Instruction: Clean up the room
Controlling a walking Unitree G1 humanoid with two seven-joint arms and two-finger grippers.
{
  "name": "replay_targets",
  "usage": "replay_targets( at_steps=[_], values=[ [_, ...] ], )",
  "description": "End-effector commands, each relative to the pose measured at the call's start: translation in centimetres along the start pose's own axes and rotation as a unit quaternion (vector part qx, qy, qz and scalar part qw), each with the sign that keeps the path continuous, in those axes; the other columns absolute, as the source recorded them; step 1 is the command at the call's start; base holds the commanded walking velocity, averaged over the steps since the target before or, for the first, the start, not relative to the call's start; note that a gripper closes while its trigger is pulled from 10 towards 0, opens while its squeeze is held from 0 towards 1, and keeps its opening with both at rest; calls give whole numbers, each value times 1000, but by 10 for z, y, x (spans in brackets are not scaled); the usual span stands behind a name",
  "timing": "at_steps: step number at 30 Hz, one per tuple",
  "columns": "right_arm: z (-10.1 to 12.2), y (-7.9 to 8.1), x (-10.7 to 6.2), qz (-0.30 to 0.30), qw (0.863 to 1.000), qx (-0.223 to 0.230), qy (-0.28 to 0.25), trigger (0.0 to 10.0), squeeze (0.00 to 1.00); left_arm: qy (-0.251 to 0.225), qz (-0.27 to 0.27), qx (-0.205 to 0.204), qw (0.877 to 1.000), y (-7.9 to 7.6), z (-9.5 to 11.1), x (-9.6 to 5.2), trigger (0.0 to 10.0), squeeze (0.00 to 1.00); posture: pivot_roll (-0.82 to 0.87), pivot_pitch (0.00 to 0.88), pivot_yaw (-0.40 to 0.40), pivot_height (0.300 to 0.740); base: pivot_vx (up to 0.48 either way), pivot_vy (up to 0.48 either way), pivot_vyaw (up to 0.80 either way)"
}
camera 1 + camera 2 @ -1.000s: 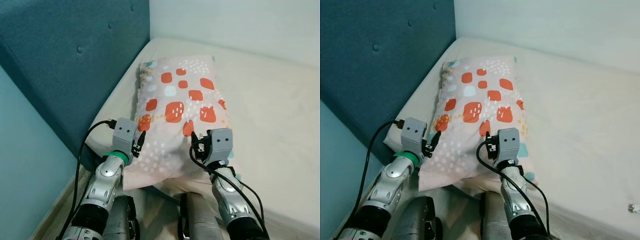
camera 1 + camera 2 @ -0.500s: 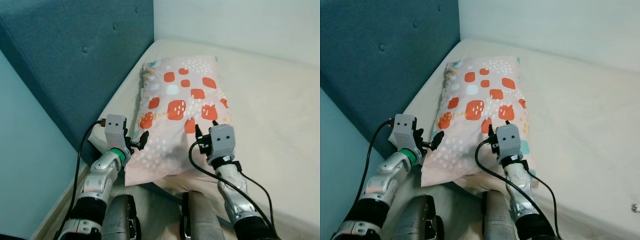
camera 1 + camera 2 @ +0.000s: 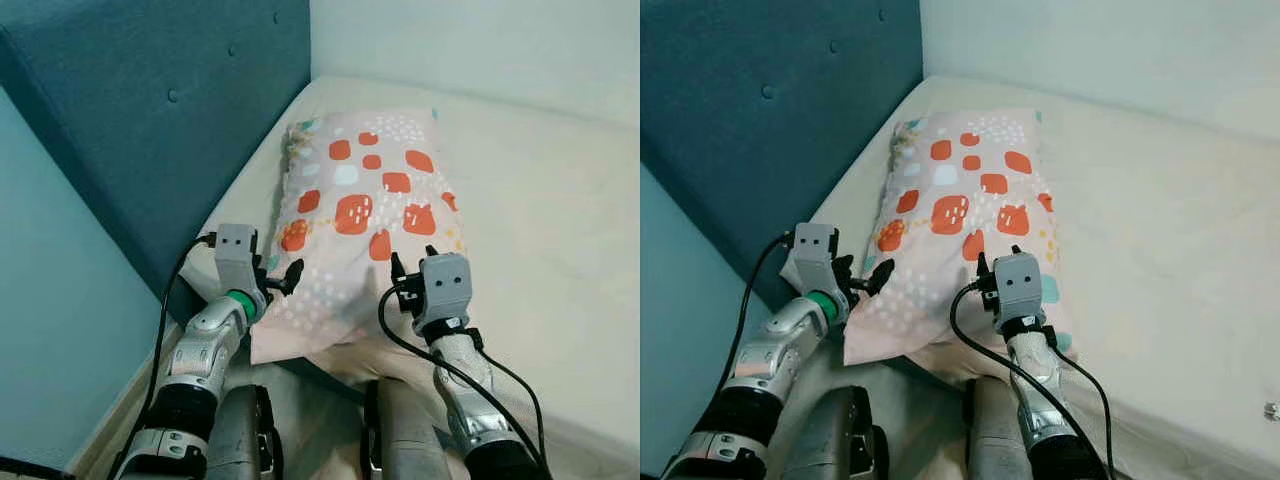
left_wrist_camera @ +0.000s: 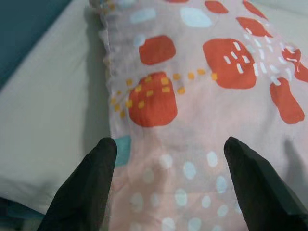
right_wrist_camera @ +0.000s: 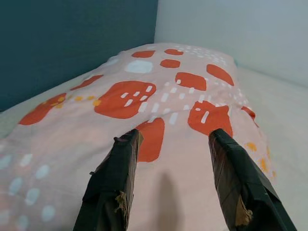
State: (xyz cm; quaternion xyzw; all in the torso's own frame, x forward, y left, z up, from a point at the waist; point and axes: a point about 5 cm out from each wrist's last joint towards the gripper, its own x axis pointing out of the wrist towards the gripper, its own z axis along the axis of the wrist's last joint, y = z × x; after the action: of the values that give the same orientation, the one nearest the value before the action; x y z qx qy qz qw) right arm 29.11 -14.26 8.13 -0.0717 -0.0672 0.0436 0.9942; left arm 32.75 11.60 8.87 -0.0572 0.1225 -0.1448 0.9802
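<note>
Standing nearest, between the two arms at the bed's near edge: the robot's own dark legs (image 3: 400,440).

Reaching forward on the left, the left gripper (image 3: 279,281), hovering at the pillow's near left corner with fingers (image 4: 86,185) spread wide, one tip lying over the pillow's left edge beside a teal patch, the other over the dotted pink cloth; not possible to tell whether the tips are touching the fabric. Trailing from its wrist, a black cable (image 3: 165,320).

Reaching forward on the right, the right gripper (image 3: 412,262), sitting over the pillow's near right part, fingers (image 5: 113,180) likewise spread wide and gripping nothing, the pink cloth showing in the gap between them. Looping beside that arm, a second black cable (image 3: 400,335).

Lying lengthwise just beyond the grippers, the pillow (image 3: 365,205), pale pink with orange-red blotches, white dots and a few teal patches, its near end overhanging the mattress edge slightly, its far end pointing toward the wall.

Bearing the pillow, the cream-coloured mattress (image 3: 540,220), stretching away to the right.

Running along the bed's left side, near the pillow's left edge, the dark teal buttoned headboard (image 3: 150,110).

Closing off the far side, the pale wall (image 3: 480,45).
</note>
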Motion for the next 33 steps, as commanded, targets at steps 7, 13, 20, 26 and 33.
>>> replay_targets(
  at_steps=[7, 13, 20, 26, 33],
  values=[
    [-3, 5, -2, 5, 1000, 22, 10, 10000, 0, -27, 6, 32, 999, -3, 10, -1, 10000, 0, -63, 65, 70, 625, 0, 0, 0],
    [-2, 7, -2, 8, 999, 40, 8, 10000, 0, -30, 6, 51, 998, -4, 11, -1, 10000, 0, -64, 62, 72, 625, 0, 0, 0],
    [-2, 8, -2, 10, 999, 40, 10, 10000, 0, -29, 10, 53, 998, -5, 9, -1, 10000, 0, -64, 61, 71, 625, 0, 0, 0],
    [-3, 7, -2, 11, 999, 40, 13, 10000, 0, -26, 15, 55, 998, -5, 7, -1, 10000, 0, -65, 60, 68, 625, 0, 0, 0],
    [1, 6, -1, 14, 1000, 11, -3, 10000, 0, -30, 25, 29, 999, -2, 6, 0, 10000, 0, -70, 62, 61, 625, 0, 0, 0]
  ],
)
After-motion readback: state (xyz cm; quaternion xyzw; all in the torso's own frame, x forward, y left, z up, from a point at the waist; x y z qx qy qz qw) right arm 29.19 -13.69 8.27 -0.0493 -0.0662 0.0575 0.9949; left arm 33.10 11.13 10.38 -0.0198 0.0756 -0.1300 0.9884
